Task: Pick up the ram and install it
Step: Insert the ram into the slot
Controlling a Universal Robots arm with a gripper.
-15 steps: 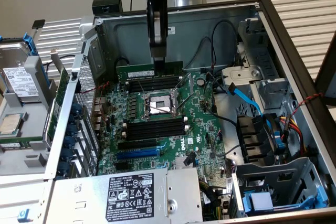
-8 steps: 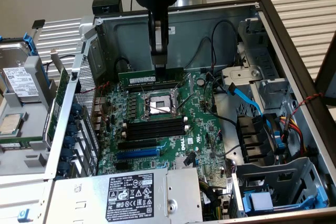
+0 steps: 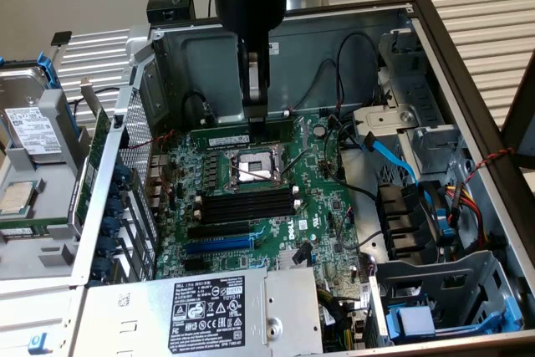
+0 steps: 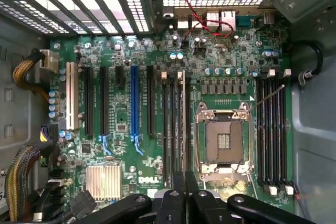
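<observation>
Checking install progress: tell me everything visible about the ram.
The ram is a long thin green board with a white label, standing on edge beside the CPU socket. The gripper is closed on its upper edge near the middle. Whether it is fully seated cannot be told.

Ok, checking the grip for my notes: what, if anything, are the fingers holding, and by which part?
The ram, by its top edge near mid-length, pinched between the gripper's shut fingers.
</observation>
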